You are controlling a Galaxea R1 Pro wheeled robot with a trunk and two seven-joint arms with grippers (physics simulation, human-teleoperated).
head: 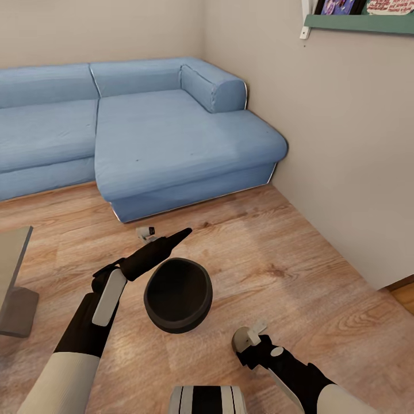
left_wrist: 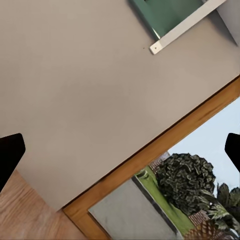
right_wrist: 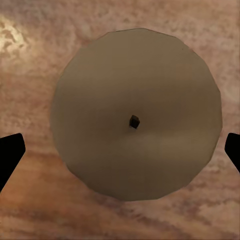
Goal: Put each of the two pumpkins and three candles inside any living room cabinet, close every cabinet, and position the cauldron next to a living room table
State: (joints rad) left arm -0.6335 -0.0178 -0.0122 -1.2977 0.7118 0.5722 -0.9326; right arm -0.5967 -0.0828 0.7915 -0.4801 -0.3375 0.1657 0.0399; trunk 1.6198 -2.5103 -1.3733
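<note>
The candle (right_wrist: 136,114) sits right under your right gripper (right_wrist: 120,152) in the right wrist view: pale, flat, faceted round top w/ a tiny dark wick stub at centre, its sides hidden from this angle. It lies between the two black fingertips (right_wrist: 10,155), which stand wide apart at the frame edges and don't touch it, so that pincer is open. In the head view the candle (head: 240,338) is mostly covered by the right gripper (head: 253,339); only a greyish rim bit shows, resting on the wood-grain floor (head: 299,270). The cauldron (head: 177,294) is near it on the floor, a matte black round bowl w/ a dark hollow, tilted toward you, just beside your left forearm. Your left gripper (head: 183,233) points fwd past the cauldron's far rim, apart from it; in the left wrist view its fingertips (left_wrist: 11,152) sit at opposite edges w/ nothing between, so open too. A small white-and-black object (head: 146,232) by the sofa base is too small to ID. The blue fabric corner sofa (head: 172,138) is cut off on the left; a grey table corner (head: 14,270) is cut off too. A green shelf (head: 356,22) on the beige wall is cropped at the top.
</note>
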